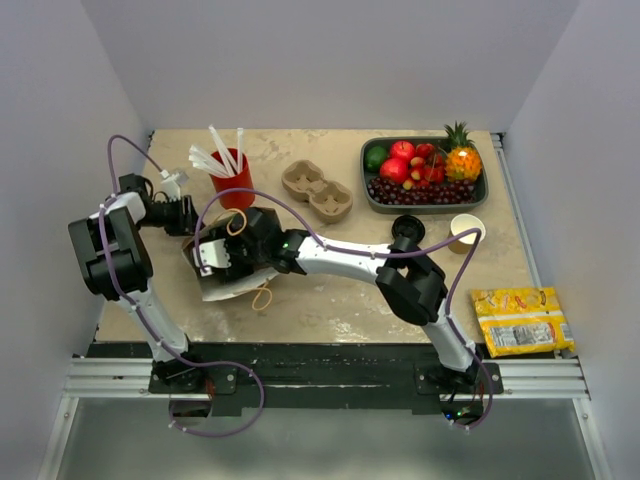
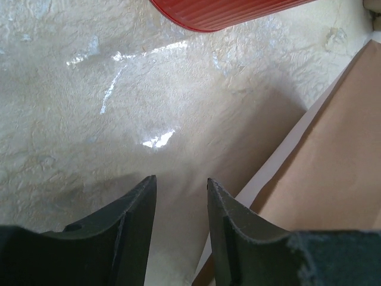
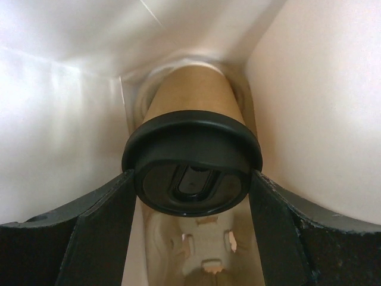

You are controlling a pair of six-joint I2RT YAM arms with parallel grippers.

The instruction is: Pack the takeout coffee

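Black-lidded takeout coffee (image 3: 191, 143) sits between the 2 fingers of the right gripper (image 3: 191, 177), clamped at its lid rim, inside the white paper bag (image 3: 53, 131). Left gripper (image 2: 180, 182) hovers narrowly parted, empty, beside the bag.

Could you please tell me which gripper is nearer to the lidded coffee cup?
Right. The right gripper clasps the takeout coffee inside the paper bag; the left gripper is outside the bag, beside its wall, holding nothing.
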